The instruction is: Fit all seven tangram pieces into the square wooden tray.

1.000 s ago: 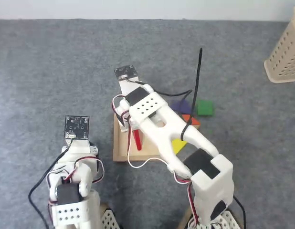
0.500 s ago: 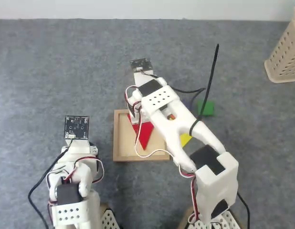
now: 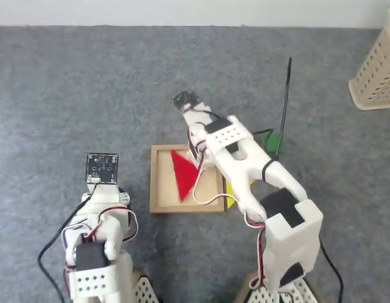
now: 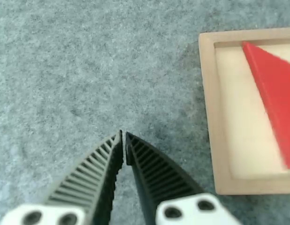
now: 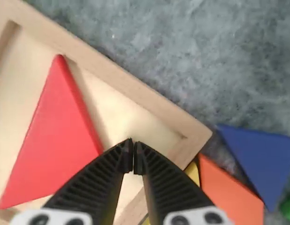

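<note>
Starting on the left, we have the left arm (image 3: 97, 233) parked low over the grey carpet-like table cover (image 3: 69, 82), well short of the tray. Its left gripper (image 4: 123, 136) has both ribbed fingers pressed together, tip to tip, with nothing between them, and only grey cover lies beneath.

Moving across, we come to the square wooden tray (image 3: 154, 180), sitting flat between the two arms. The left wrist view catches its pale rim (image 4: 207, 93) just off to the side of the gripper. Inside it we see one piece, the large red triangle (image 3: 181, 175), lying on the tray floor with one sharp corner up near the far rim. The rest of the floor around it is bare wood.

Next is the right arm (image 3: 245, 164), stretched over the tray's right side. The right gripper (image 5: 132, 143) is clenched too, its fingers closed on nothing, and its tips hang over bare tray floor right beside the red triangle's (image 5: 51, 145) edge, close to the tray's corner (image 5: 135, 89).

Past that corner, outside the tray, we spot a blue triangle (image 5: 257, 154), an orange piece (image 5: 225, 192) touching the rim, a sliver of a yellow piece (image 5: 192, 173) and a green piece (image 3: 264, 137) partly behind the arm.

Far right, a beige perforated basket (image 3: 378, 69) stands at the table's edge.
</note>
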Robot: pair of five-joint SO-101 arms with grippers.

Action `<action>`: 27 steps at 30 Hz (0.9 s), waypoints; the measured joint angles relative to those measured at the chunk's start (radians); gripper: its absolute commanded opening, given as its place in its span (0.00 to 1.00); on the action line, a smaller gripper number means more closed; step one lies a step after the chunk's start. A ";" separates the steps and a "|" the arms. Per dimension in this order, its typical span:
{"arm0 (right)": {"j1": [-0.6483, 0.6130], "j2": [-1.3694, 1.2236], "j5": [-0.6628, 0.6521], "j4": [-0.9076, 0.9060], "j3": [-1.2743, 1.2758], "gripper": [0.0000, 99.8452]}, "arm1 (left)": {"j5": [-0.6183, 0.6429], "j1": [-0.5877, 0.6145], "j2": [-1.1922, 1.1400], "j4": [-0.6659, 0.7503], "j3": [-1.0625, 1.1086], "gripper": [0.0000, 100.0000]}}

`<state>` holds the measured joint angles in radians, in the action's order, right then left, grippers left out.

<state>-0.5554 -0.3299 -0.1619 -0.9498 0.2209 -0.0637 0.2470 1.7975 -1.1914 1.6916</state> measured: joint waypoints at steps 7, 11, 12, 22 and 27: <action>-0.015 0.002 -0.008 0.003 0.005 0.01 | 0.000 0.000 0.000 0.000 0.000 0.01; -0.087 0.008 -0.008 0.002 0.006 0.01 | 0.000 0.000 0.000 0.000 0.000 0.01; -0.112 0.008 -0.008 0.002 0.006 0.01 | 0.000 0.000 0.000 0.000 0.000 0.01; -0.216 0.008 -0.009 0.040 0.006 0.01 | 0.000 0.000 0.000 0.000 0.000 0.01; -0.230 0.008 -0.009 0.100 0.006 0.01 | 0.000 0.000 0.000 0.000 0.000 0.01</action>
<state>-0.7856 -0.3222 -0.1711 -0.8500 0.2271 -0.0637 0.2470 1.7975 -1.1914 1.6916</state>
